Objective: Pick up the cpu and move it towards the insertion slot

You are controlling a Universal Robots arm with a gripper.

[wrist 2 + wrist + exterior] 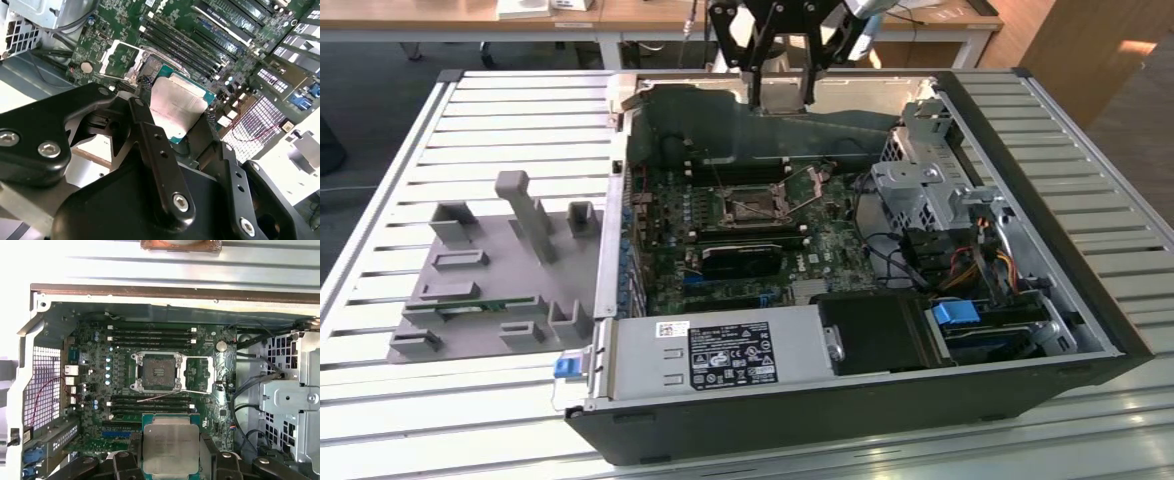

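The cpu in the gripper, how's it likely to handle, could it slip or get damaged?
The cpu looks like a thin, rigid plate, so it should stay stiff rather than flex. Its smooth metal top and thin edges suggest it could slip where the gripper pinches it. Probably light, but likely fragile if knocked against the insertion slot frame.

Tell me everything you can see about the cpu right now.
The cpu is a flat square chip with a silvery metal top and a green rim. It is held level between the end effector fingers, which grip two opposite edges, above the motherboard. It is apart from the open insertion slot, not yet over it.
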